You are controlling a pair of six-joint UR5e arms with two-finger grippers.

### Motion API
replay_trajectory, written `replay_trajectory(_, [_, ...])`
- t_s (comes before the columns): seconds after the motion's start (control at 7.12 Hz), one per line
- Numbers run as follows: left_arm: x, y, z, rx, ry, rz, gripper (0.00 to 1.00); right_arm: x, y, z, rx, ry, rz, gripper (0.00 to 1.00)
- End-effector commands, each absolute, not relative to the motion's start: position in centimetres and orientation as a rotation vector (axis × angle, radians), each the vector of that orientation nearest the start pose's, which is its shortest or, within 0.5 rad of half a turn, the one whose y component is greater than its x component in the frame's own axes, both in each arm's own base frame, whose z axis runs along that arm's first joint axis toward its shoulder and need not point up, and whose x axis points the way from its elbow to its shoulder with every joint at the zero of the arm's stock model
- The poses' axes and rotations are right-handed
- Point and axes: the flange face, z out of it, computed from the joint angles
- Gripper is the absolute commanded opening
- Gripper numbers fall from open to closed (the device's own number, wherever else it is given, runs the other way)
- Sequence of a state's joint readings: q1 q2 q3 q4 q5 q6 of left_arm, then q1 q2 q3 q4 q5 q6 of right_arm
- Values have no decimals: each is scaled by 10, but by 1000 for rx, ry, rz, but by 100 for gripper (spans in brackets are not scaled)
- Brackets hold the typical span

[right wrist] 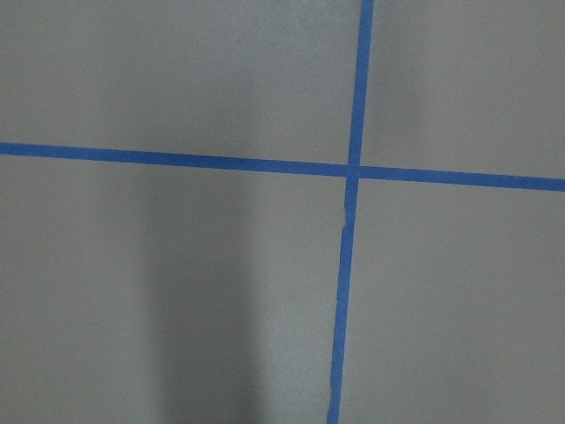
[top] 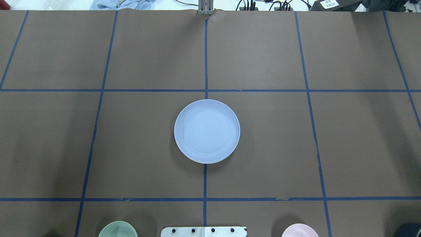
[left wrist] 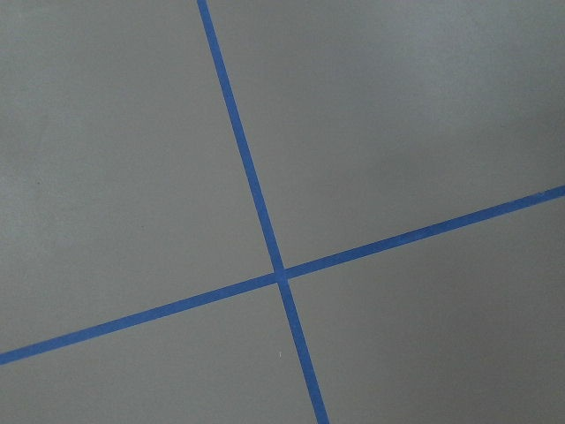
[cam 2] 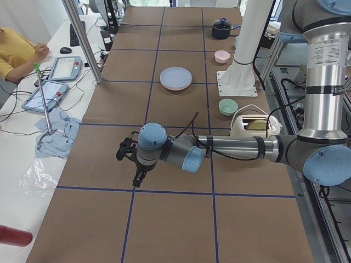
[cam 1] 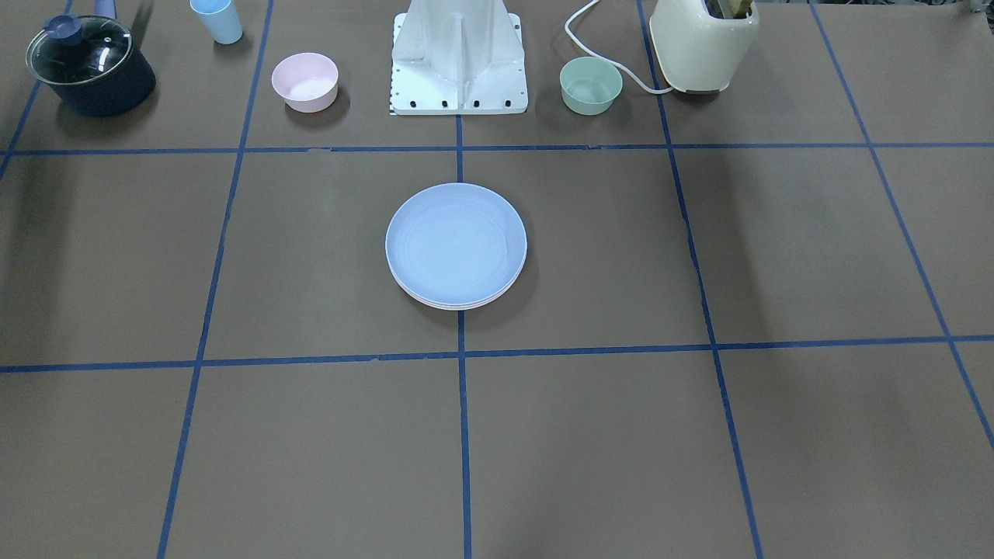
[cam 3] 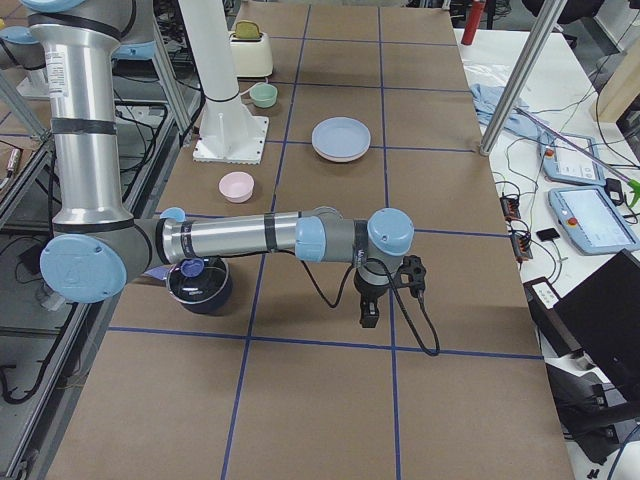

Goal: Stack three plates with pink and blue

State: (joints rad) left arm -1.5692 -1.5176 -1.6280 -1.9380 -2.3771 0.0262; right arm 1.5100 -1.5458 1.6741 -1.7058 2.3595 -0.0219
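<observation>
Even overhead lighting, sharp focus throughout.
We see a soft, short shadow beside the plates [cam 1: 456,244], faint broad shadow bands across the brown table [cam 1: 311,435], and dimmer, greyer tones in both wrist views.

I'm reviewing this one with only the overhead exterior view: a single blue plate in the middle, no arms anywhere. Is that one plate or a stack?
Observer: It's a stack. In the front-facing view a paler plate rim peeks out under the blue plate at its near edge. I can't count how many plates lie below.
Operator: Where is the left arm?
Observer: The left gripper hangs over bare table toward the end on the robot's left, well apart from the plates.
Operator: And the right one?
Observer: The right gripper hangs above the table at the opposite end, out past the lidded pot. Whether it is open or shut can't be told.
</observation>
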Motion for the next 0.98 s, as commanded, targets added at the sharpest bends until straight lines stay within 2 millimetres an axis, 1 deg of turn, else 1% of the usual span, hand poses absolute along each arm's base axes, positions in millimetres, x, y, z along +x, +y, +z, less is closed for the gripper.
replay_trajectory(0.0, [-61, -486, 612, 364, 792, 177, 99, 31, -502, 608, -21, -788, -78, 100])
replay_trajectory(0.56, [-61, -486, 611, 374, 791, 189, 99, 30, -502, 610, -26, -790, -81, 100])
replay_trajectory(0.84, [-61, -489, 607, 375, 791, 180, 99, 29, -502, 612, -30, -800, -76, 100])
